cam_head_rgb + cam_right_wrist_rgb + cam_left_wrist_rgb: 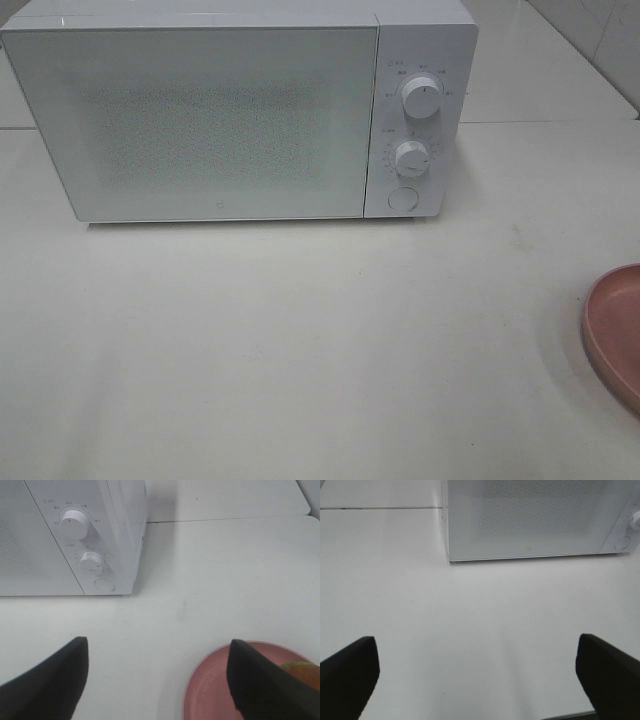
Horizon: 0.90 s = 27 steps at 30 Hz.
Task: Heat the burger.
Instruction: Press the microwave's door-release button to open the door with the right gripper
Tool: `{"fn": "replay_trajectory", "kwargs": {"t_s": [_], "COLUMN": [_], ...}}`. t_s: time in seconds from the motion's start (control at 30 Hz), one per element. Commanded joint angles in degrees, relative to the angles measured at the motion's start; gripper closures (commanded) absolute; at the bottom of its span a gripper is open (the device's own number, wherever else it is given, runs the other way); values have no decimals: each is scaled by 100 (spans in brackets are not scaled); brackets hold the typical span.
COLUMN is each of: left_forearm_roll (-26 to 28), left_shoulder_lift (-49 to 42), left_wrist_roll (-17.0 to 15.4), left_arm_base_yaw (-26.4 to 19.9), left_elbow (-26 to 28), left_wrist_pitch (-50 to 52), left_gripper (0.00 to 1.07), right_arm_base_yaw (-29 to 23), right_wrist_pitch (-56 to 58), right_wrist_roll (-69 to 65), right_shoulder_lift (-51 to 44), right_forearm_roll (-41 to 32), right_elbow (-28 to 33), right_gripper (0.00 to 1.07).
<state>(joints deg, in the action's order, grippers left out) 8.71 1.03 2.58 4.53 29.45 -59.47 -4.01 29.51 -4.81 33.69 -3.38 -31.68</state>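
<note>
A white microwave (220, 110) stands at the back of the table with its door shut; it also shows in the left wrist view (535, 517) and the right wrist view (70, 535). A pink plate (618, 335) lies at the right edge of the exterior view and under my right gripper (155, 680). A small sliver of the burger (304, 670), brown with green lettuce, shows on the plate behind one right finger. My right gripper is open and empty above the plate's near side (210, 690). My left gripper (477, 680) is open and empty over bare table. Neither gripper shows in the exterior view.
The microwave has two round knobs (421, 98) (411, 158) and a round door button (402, 198) on its right panel. A white tabletop (300, 340) extends in front of the microwave. A seam (540, 122) runs across the table behind it.
</note>
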Motion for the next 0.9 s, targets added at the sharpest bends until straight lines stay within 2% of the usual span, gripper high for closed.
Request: {"fn": "replay_trajectory", "kwargs": {"t_s": [0.03,0.37,0.7,0.9], "left_forearm_roll": [23,23,23,23], "left_shoulder_lift": [6,6,6,6], "left_wrist_roll": [-23,-23,-23,-23], "left_arm_base_yaw": [29,29,29,29], "left_elbow": [-11,-11,-11,-11], "left_wrist_pitch": [34,34,34,34], "left_gripper": [6,6,6,6], "right_arm_base_yaw": [-11,-11,-11,-11], "right_wrist_pitch": [-424,-1129,-2309,-3203], "right_wrist_roll": [-52,-52,-52,-52], "right_shoulder_lift": [332,1014,1925,2263], "right_forearm_roll": [-11,0,109,481], "right_elbow": [-46,-46,-46,69], "right_gripper": [32,32,32,32]}}
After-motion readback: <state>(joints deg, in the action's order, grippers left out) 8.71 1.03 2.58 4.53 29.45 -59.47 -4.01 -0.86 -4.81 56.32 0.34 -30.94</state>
